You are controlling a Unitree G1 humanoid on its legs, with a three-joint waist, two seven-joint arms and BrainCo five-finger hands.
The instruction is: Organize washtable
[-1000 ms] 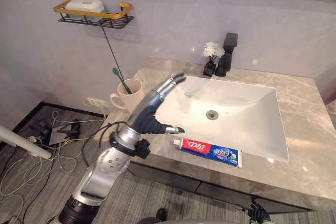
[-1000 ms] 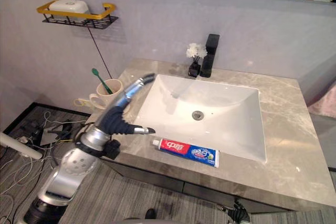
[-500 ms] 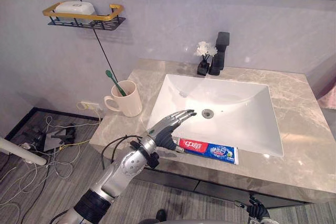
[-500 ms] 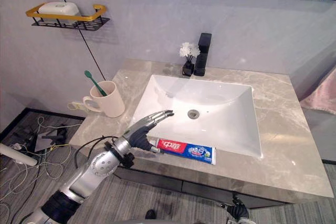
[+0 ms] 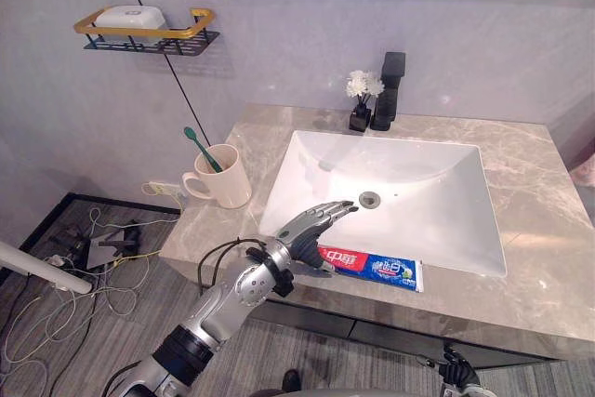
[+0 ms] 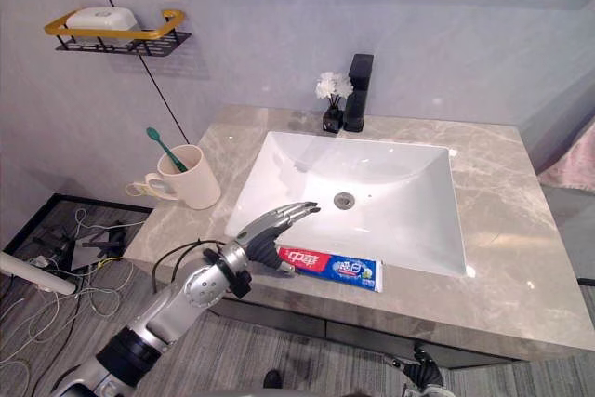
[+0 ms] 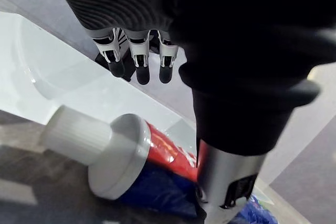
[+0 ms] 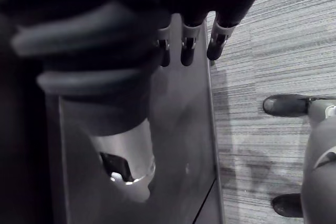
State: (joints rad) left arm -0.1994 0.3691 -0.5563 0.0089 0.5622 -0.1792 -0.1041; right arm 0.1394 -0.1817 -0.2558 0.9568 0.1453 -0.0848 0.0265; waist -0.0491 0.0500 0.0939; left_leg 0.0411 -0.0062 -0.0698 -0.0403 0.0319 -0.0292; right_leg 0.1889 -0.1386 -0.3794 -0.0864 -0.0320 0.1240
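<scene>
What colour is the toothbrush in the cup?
Green. The toothbrush in the cup shows best in the left eye view.

both eye views look down on the washtable (image 5: pixel 548 258); left wrist view sits close over the toothpaste (image 7: pixel 157 153).

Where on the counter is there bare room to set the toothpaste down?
The widest bare patch of counter is right of the sink. A smaller patch lies behind the mug, toward the vase. The front strip is crowded: toothpaste and left hand.
</scene>
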